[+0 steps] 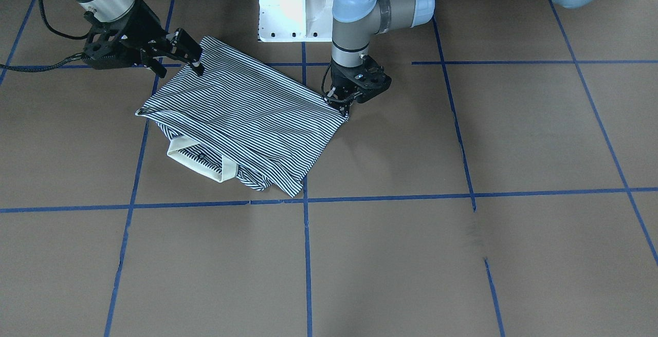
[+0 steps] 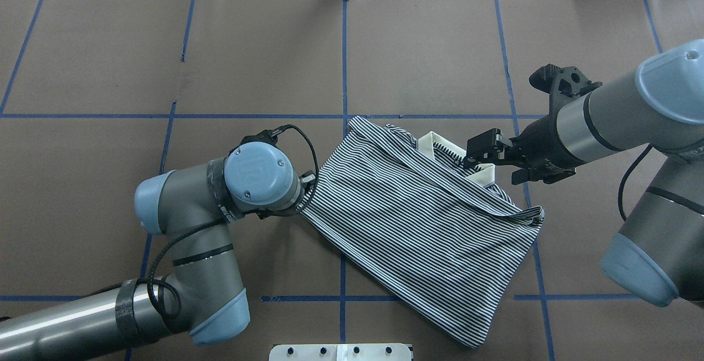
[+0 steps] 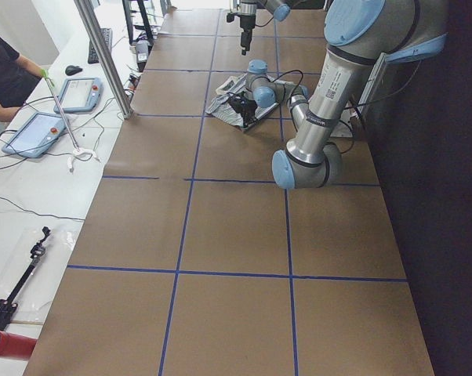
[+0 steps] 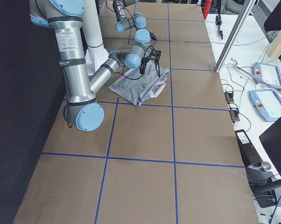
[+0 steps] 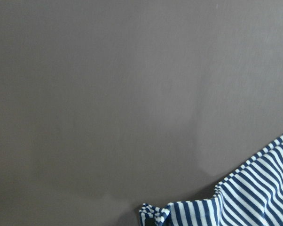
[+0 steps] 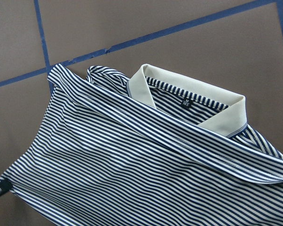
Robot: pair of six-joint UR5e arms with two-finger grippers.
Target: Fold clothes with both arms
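Observation:
The striped polo shirt point(image 1: 247, 116) lies folded on the brown table, its cream collar point(image 1: 198, 162) on the side away from the robot. It also shows in the overhead view point(image 2: 418, 223) and in the right wrist view point(image 6: 132, 169). My left gripper point(image 1: 343, 108) points down at one corner of the shirt and is shut on it; the left wrist view shows the bunched corner point(image 5: 155, 215) at its bottom edge. My right gripper point(image 1: 180, 70) is open and empty, high above the shirt's opposite side, near the collar point(image 2: 456, 154).
The white pedestal base point(image 1: 293, 8) stands just behind the shirt. Blue tape lines point(image 1: 306, 255) mark a grid on the table. Tablets point(image 3: 36, 133), cables and a person point(image 3: 5, 70) are on the white bench beyond the table's far edge.

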